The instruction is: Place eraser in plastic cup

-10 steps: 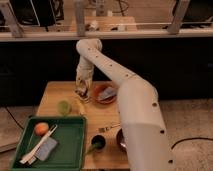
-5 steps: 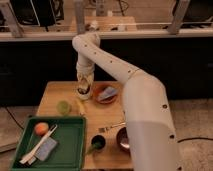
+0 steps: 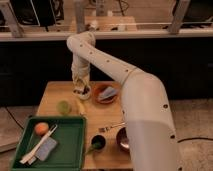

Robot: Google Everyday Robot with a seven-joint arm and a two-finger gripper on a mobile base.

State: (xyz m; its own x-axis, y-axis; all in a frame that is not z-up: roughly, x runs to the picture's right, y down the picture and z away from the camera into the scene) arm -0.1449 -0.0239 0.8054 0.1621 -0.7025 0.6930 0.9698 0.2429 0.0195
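The small pale green plastic cup (image 3: 63,106) stands on the wooden table (image 3: 55,92), left of centre. My gripper (image 3: 80,91) hangs straight down from the white arm (image 3: 107,62) over the table, a little right of and behind the cup, between it and the orange bowl (image 3: 106,93). A small dark bit shows at the gripper's tip; I cannot tell whether it is the eraser. No other eraser shows on the table.
The orange bowl holds a flat grey pad. A green tray (image 3: 70,150) at the front left holds an orange fruit (image 3: 41,128), pale sticks and a grey piece. A dark cup with a green item (image 3: 97,142), a fork (image 3: 112,126) and a dark bowl (image 3: 122,137) are at the front.
The arm's upper bend has swung left. The gripper has risen slightly and is well above the table.
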